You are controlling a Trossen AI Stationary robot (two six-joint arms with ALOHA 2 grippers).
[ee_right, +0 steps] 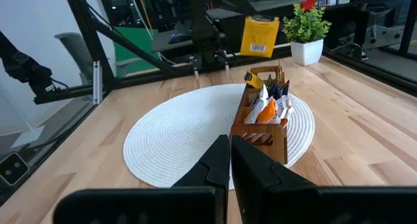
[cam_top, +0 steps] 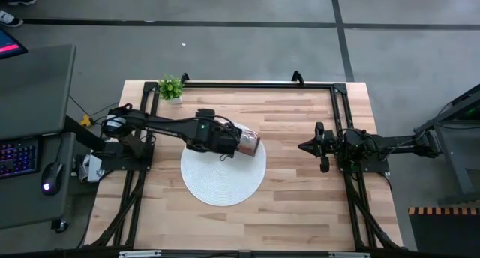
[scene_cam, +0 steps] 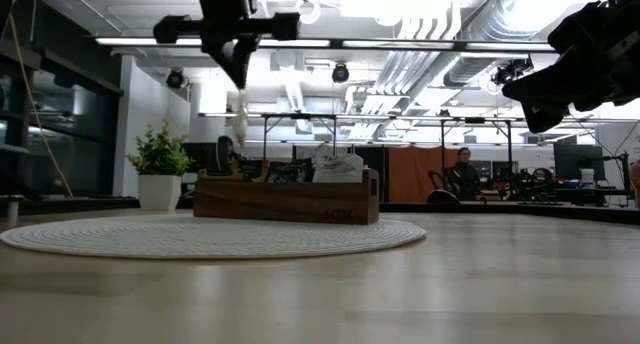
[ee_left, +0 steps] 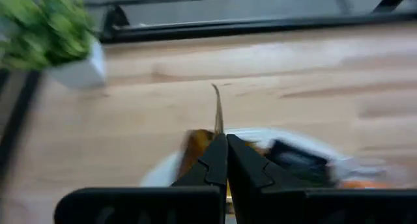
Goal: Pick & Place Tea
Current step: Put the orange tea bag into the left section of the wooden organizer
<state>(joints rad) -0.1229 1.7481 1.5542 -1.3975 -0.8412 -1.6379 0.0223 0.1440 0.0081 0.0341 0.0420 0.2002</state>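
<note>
We see the table (cam_top: 300, 205) bearing a round white mat (cam_top: 217, 187), laid as a working patch; on its far edge stands the wooden box (ee_right: 262, 123), its 3 compartments open upward so the sachets (ee_right: 268, 107) stand on edge and can be pinched from above; most of the tea sits there, in dark, orange and white packs.

We judge the left arm (cam_top: 161, 127) reaches in from its side so the left gripper (ee_left: 226, 149) hangs over the box; its fingers (ee_left: 212, 162) are pinched narrow on 1 yellow sachet (ee_right: 260, 36), held edge-on and lifted clear of the box, which hints at a pick in hand rather than a drop. The right gripper (ee_right: 230, 152) waits well apart at the right side of the table, pointing at the box, its fingers pressed together on nothing.

A potted plant (cam_top: 171, 88) stands at the far-left corner, out of the way.

In the high view the left gripper covers most of the box; in the left wrist view motion smears the sachets, so we cannot count them; in the low view the held sachet shows only as a pale sliver; where it is meant to go we cannot tell.
</note>
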